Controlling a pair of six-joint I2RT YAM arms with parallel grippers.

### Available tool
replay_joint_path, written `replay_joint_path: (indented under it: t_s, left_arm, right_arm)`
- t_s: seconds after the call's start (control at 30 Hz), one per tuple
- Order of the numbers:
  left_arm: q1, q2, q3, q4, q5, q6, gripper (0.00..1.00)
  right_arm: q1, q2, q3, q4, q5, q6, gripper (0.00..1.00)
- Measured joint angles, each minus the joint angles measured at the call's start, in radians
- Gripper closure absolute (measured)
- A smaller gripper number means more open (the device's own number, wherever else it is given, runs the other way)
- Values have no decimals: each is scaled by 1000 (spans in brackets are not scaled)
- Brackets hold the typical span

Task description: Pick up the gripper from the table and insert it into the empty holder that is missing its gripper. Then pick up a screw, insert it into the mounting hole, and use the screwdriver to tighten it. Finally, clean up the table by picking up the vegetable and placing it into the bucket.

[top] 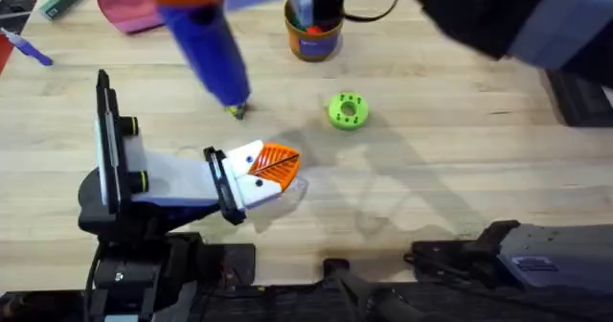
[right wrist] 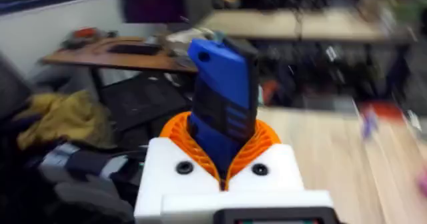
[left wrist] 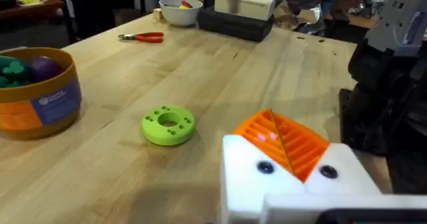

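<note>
screwdriver [right wrist: 223, 101]: glossy blue, blocky | right tool [right wrist: 223, 174]: ribbed orange pads clamp it | left tool [left wrist: 288, 159]: closed

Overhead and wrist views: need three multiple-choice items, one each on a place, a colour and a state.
1. Where is the green disc?
A. Inside the bucket
B. Flat on the table, apart from the bucket
C. Under the pliers

2. What colour are the handles of the pliers?
A. Red
B. Blue
C. Yellow

3. What is the right gripper doing?
A. Open, holding nothing
B. Shut on the blue screwdriver
C. Shut on the green disc

Answers:
1. B, bare wood shows between disc and bucket.
2. A, the left wrist view shows red handles.
3. B, its orange pads clamp the screwdriver's body.
</note>
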Motion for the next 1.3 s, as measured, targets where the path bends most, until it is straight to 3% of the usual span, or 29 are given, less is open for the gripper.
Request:
replay_joint_path:
  t_s: [0.13, 0.37, 0.57, 0.77, 1.0, 1.3]
  left_arm:
    - [0, 0, 0, 0, 0, 0, 994]
    - [0, 0, 0, 0, 0, 0, 994]
    - [0, 0, 0, 0, 0, 0, 994]
    - [0, 0, 0, 0, 0, 0, 994]
    - [0, 0, 0, 0, 0, 0, 994]
    - [0, 0, 0, 0, 0, 0, 994]
  right_arm:
    - [-60, 0, 51, -338, 169, -69, 977]
    - [-121, 0, 157, -825, 599, -289, 977]
    - [-143, 0, 252, -1056, 859, -461, 977]
    - [-145, 0, 258, -1253, 1098, -633, 977]
    - [-191, 0, 258, -1455, 1269, -804, 977]
    - [-313, 46, 258, -1568, 1338, -947, 977]
